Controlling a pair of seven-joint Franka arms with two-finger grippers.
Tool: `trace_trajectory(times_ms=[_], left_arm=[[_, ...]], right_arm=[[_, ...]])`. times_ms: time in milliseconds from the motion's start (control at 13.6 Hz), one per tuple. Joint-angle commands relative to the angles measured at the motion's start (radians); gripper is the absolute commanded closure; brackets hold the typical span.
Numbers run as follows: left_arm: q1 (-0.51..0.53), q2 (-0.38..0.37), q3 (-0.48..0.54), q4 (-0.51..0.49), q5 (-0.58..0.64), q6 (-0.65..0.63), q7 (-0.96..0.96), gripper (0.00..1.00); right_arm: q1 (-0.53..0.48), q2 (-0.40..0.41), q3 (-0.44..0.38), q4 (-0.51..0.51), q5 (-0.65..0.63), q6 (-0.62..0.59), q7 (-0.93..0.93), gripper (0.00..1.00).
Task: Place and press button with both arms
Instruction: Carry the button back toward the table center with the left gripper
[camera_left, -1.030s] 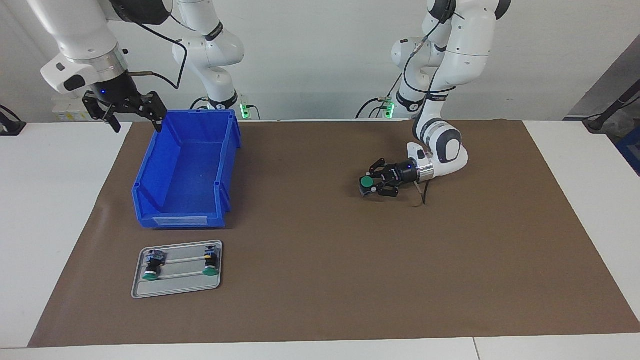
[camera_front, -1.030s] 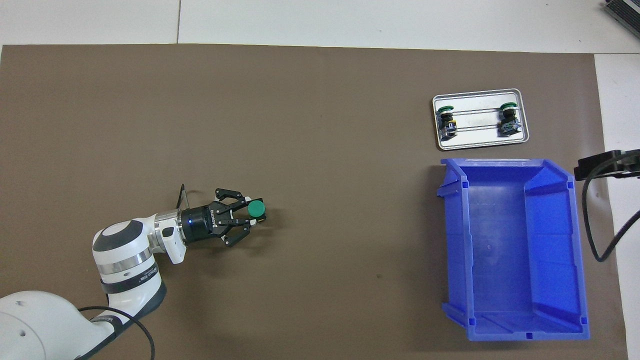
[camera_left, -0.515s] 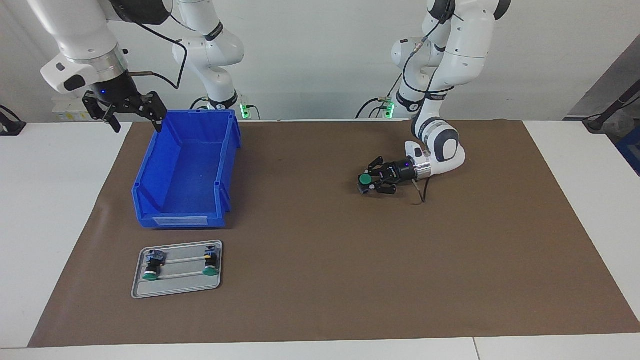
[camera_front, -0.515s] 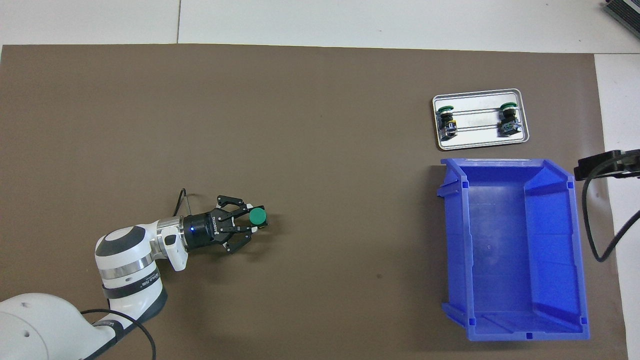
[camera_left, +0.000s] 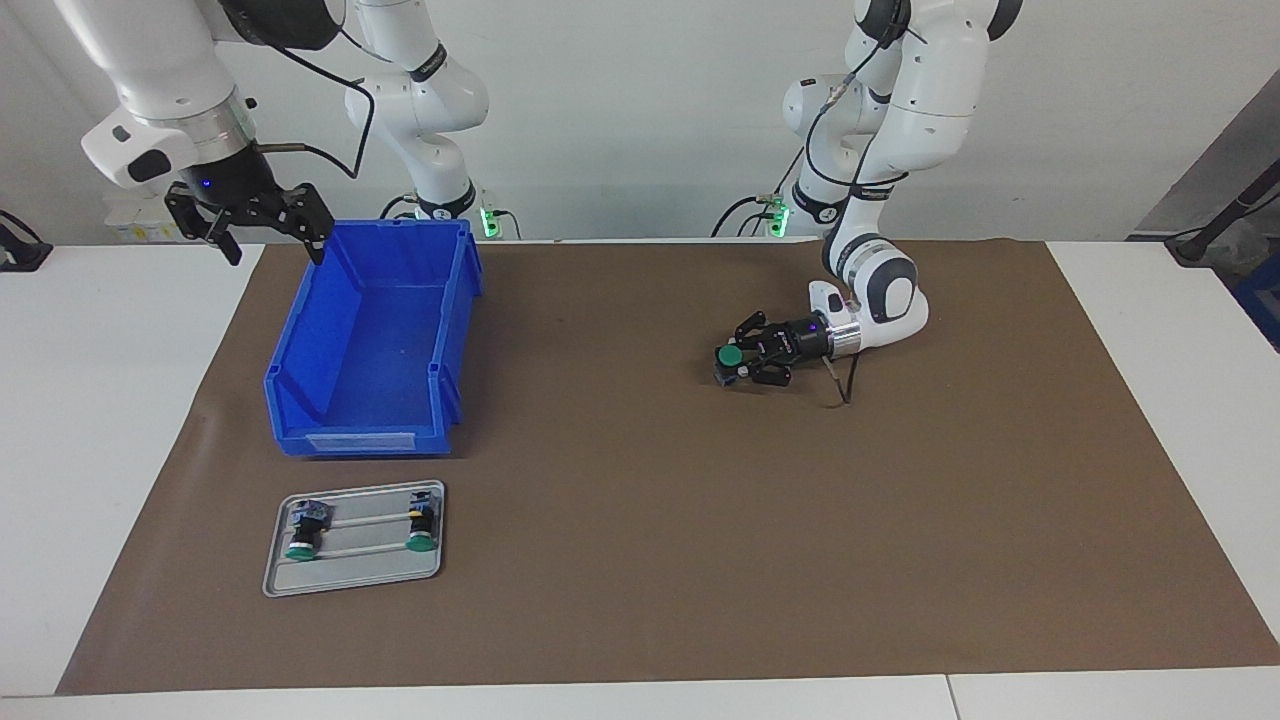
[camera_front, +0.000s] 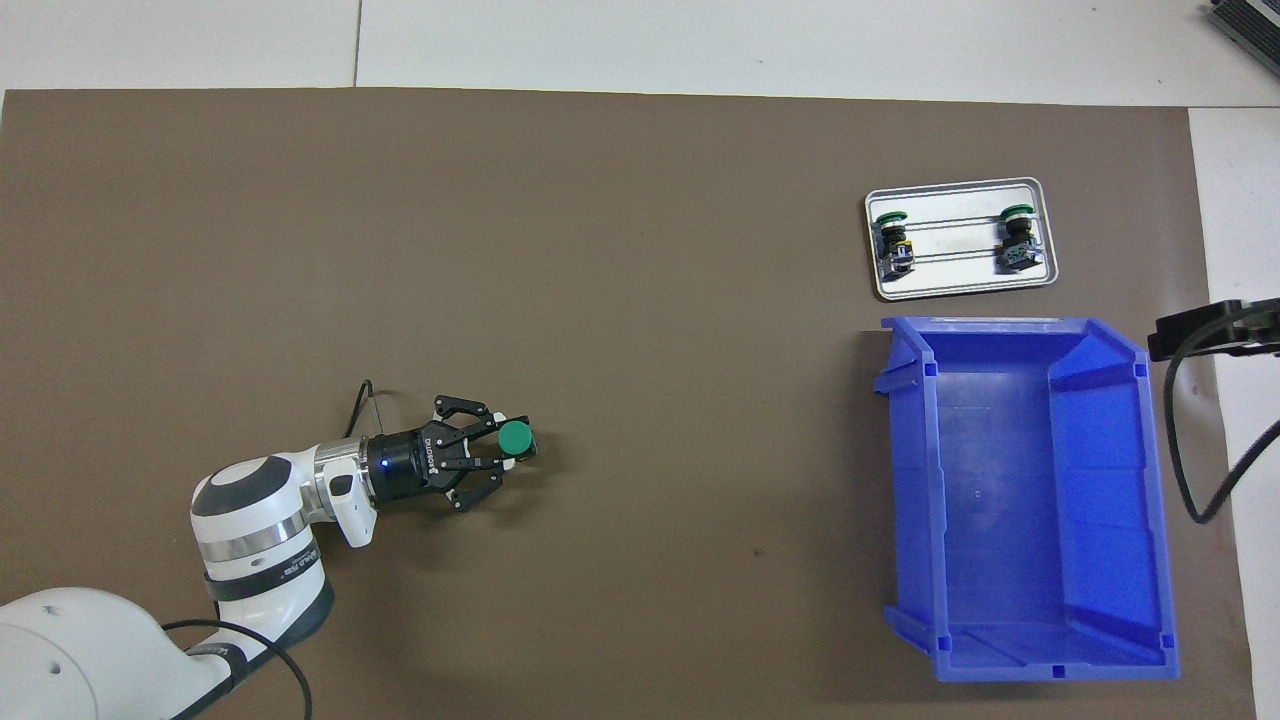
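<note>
The button, green cap facing up, sits low over the brown mat toward the left arm's end of the table. My left gripper reaches in almost level and is shut on its black body. Whether the button's base touches the mat I cannot tell. My right gripper hangs open and holds nothing, up in the air over the blue bin's end farthest from the robots, where that arm waits. In the overhead view only a black part of the right gripper shows, at the picture's edge.
The open blue bin stands toward the right arm's end. Farther from the robots than the bin lies a small metal tray with two more green-capped buttons lying on it.
My left gripper has drawn the button slightly nearer to the robots, and its wrist has come down lower. The right arm has not moved.
</note>
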Motion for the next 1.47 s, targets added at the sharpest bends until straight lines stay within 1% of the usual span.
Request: trace_trajectory(times_ms=[0,147,221,294,368,442,515,589,662,1030,1398], left_arm=[[-0.008,0.000,0.007,-0.016,-0.023,0.016,0.031,0.55],[-0.008,0.003,0.007,-0.016,-0.023,0.024,0.031,0.44],[-0.008,0.003,0.006,-0.016,-0.023,0.026,0.031,0.41],[-0.008,0.003,0.006,-0.016,-0.023,0.026,0.031,0.36],[-0.008,0.003,0.006,-0.016,-0.023,0.026,0.031,0.26],[-0.006,0.003,0.006,-0.016,-0.023,0.027,0.031,0.22],[-0.006,0.003,0.006,-0.016,-0.023,0.027,0.031,0.10],[-0.006,0.003,0.006,-0.016,-0.023,0.027,0.031,0.04],[-0.006,0.003,0.006,-0.016,-0.023,0.029,0.029,0.01],[-0.008,0.002,0.006,-0.026,-0.023,0.039,0.029,0.01],[-0.006,-0.003,0.004,-0.030,-0.022,0.023,0.025,0.01]], right_arm=[[-0.011,0.000,0.005,-0.001,0.008,-0.002,-0.023,0.00],[-0.011,0.000,0.005,-0.001,0.008,-0.003,-0.023,0.00],[-0.011,0.000,0.005,-0.001,0.008,-0.003,-0.023,0.00],[-0.011,0.000,0.005,-0.001,0.008,-0.003,-0.023,0.00],[-0.011,0.000,0.005,-0.001,0.008,-0.003,-0.023,0.00],[-0.011,0.000,0.005,-0.001,0.008,-0.003,-0.023,0.00],[-0.011,0.000,0.005,-0.001,0.008,-0.003,-0.023,0.00],[-0.011,0.000,0.004,-0.001,0.008,-0.003,-0.023,0.00],[-0.011,0.000,0.005,-0.001,0.009,-0.003,-0.023,0.00],[-0.011,0.000,0.004,-0.001,0.008,-0.002,-0.023,0.00],[-0.011,0.000,0.004,-0.001,0.008,-0.003,-0.023,0.00]])
